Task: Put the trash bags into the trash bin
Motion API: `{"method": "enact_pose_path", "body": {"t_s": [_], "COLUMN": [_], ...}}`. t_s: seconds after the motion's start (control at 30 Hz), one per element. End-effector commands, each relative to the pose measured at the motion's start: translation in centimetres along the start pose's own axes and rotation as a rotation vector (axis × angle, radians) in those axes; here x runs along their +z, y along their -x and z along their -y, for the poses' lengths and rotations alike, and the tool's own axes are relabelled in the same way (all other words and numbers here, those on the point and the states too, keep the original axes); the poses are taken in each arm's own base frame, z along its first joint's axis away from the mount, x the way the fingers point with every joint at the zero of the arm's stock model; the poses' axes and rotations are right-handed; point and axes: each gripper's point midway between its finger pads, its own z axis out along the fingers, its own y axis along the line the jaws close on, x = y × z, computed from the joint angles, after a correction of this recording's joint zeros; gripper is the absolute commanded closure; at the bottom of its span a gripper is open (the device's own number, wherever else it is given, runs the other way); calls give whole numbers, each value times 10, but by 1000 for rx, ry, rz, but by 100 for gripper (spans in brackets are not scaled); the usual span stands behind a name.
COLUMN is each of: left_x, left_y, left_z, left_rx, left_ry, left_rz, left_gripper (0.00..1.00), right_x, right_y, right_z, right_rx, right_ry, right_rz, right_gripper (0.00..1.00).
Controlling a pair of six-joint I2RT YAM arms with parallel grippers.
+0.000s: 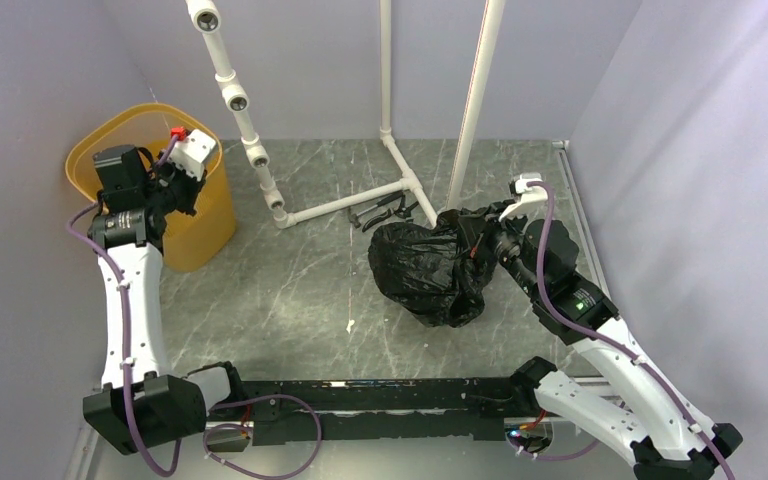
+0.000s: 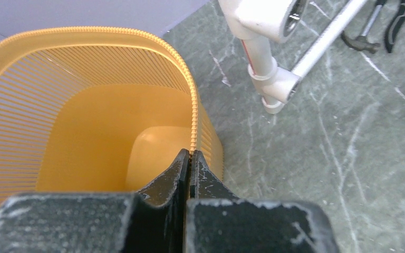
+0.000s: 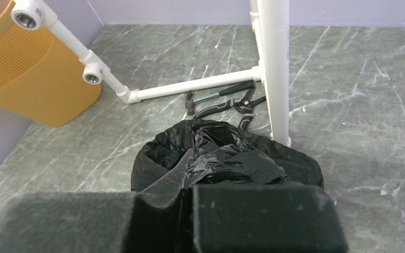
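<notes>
Bag (image 1: 422, 272) sits mid-right on worktop (image 1: 290, 300), right gripper (image 3: 188, 176) jaws clenched on its crumpled top. Target bin (image 1: 210, 225) far left, well apart; left gripper (image 2: 191, 161) jaws pinch its rim. Carry goes left.

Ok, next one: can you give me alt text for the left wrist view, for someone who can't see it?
The left gripper, its fingers shut, pinches the rim of the yellow-orange trash bin, whose inside looks empty. To the right, a white pipe frame stands on the grey marbled table.
</notes>
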Motion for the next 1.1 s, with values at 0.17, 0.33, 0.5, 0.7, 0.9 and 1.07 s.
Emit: {"method": "enact_pose_path", "body": {"t_s": [0.17, 0.33, 0.5, 0.7, 0.9, 1.07], "left_x": [-20, -36, -58, -83, -84, -83], "left_y": [25, 33, 43, 48, 43, 40], "left_z": [34, 45, 76, 113, 112, 115], "left_rx": [-137, -167, -165, -111, -105, -91], "left_ry": [-179, -187, -304, -402, -389, -393], "left_rz": [22, 40, 83, 161, 130, 136], "left_gripper": [97, 97, 97, 98, 97, 74], "right_x": [-4, -4, -2, 3, 5, 2], "right_y": [33, 33, 33, 30, 28, 29], "right_z": [-10, -10, -12, -15, -17, -17], "right_rx": [15, 16, 20, 28, 30, 33], "right_ry": [30, 30, 41, 56, 62, 63], "right_rz": [95, 95, 93, 86, 77, 82], "right_gripper": [98, 98, 98, 97, 97, 97]}}
